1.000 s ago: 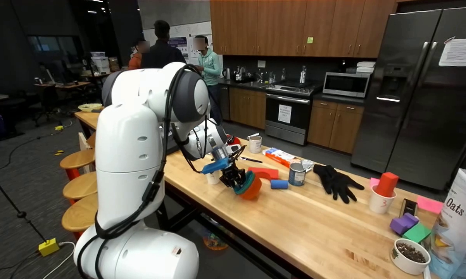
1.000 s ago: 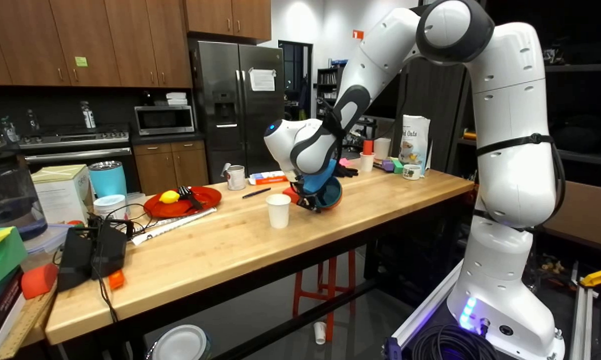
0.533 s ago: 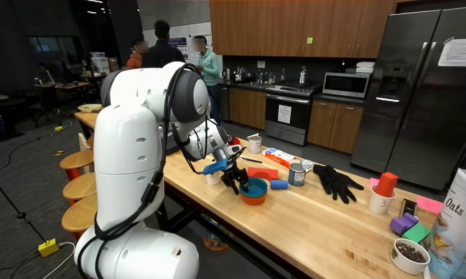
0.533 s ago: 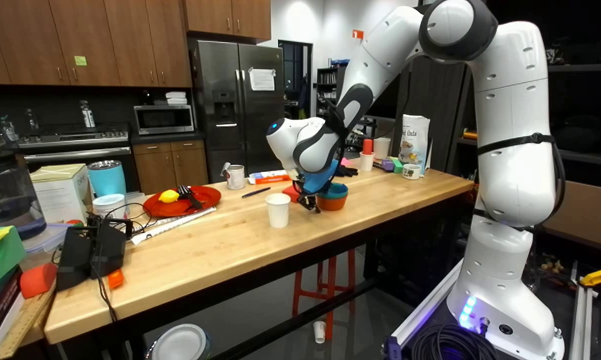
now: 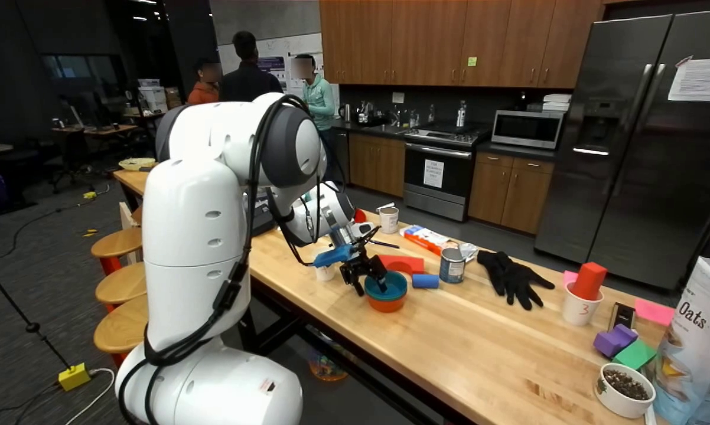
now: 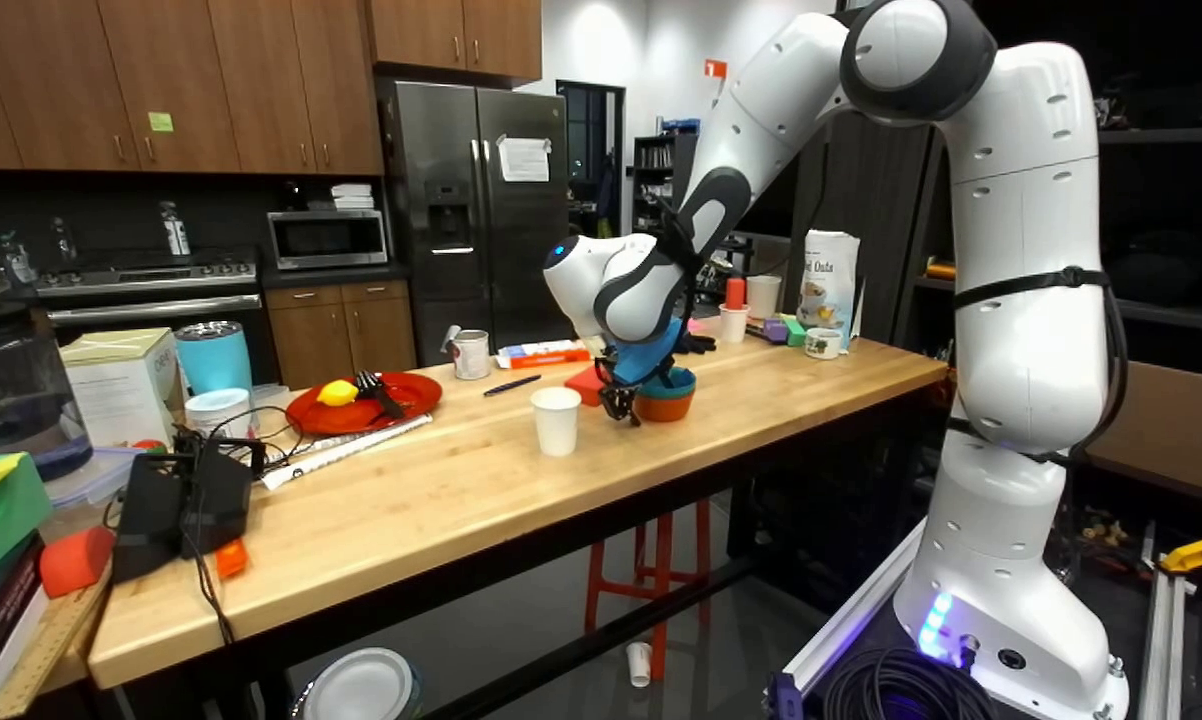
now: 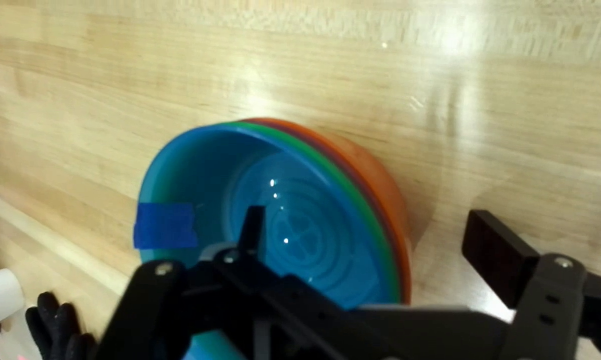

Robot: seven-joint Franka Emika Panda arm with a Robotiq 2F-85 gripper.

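White, on the left, the cup (image 5: pixel 325 273) could be knocked by a swing toward it. The tool (image 5: pixel 371 290) is spread wide, nothing gripped, apparently straddling the rim of the nested bowls (image 5: pixel 390 298) on the table (image 5: pixel 415 310); if that is caught, they could be tipped or pushed into the blue block (image 5: pixel 426 281).
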